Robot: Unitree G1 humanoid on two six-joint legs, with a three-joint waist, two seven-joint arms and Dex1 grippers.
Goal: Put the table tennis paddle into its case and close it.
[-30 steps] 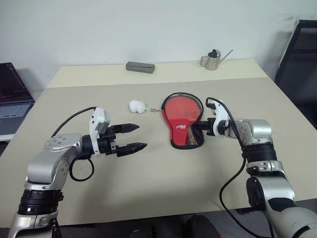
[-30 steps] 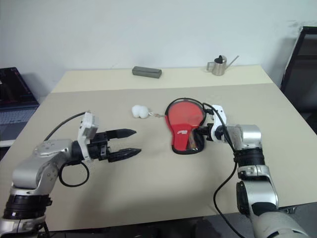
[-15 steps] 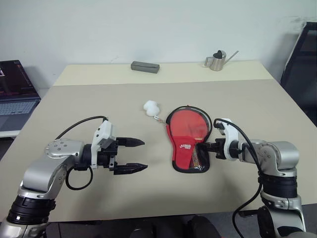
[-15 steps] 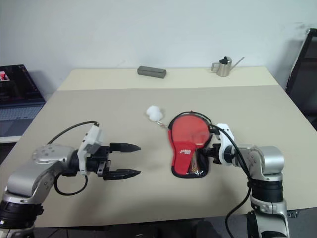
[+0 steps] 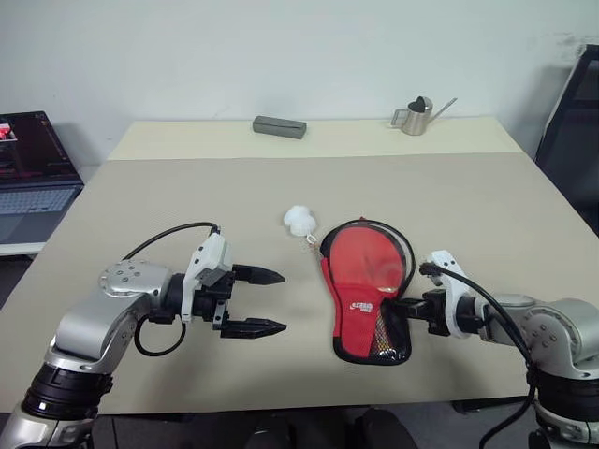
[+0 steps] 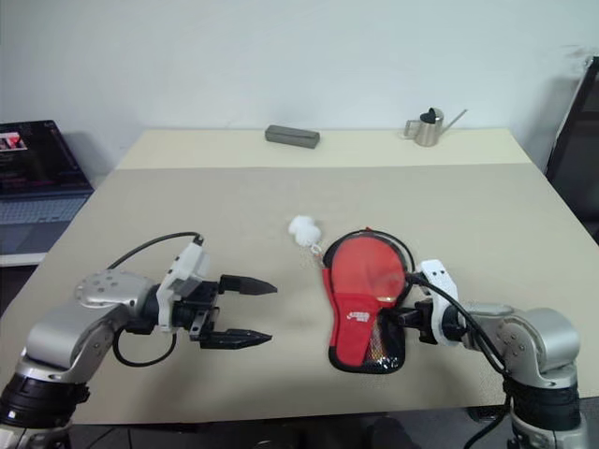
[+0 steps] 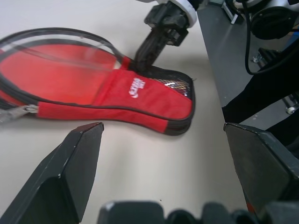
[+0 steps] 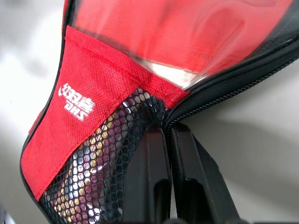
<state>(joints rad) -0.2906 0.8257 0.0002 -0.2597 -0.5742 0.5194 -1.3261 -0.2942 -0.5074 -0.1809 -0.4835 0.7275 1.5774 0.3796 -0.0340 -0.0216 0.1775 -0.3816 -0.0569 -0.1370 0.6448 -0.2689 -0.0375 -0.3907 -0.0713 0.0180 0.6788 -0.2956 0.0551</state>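
Note:
The case (image 5: 360,281) lies on the table, red side up, with its black mesh end toward me. The table tennis paddle sits inside it: the striped handle (image 8: 88,179) glints through the mesh. A white pom-pom (image 5: 299,221) trails from the case's far left side on a short chain. My right gripper (image 5: 404,306) is shut, its tips (image 8: 167,133) pinched on the black zip edge at the case's right side, near the neck. My left gripper (image 5: 281,301) hovers open to the left of the case, pointing at it, a hand's width away.
A grey box (image 5: 279,126) and a small metal watering can (image 5: 418,114) stand along the table's far edge. A laptop (image 5: 33,182) sits on a lower surface to the left. Dark furniture (image 5: 576,112) stands at the right. The table's front edge runs just below both grippers.
The right gripper has pulled back toward me, dragging the case and its pom-pom nearer the front edge. The left gripper drew back slightly and stayed open. The camera view also shifted.

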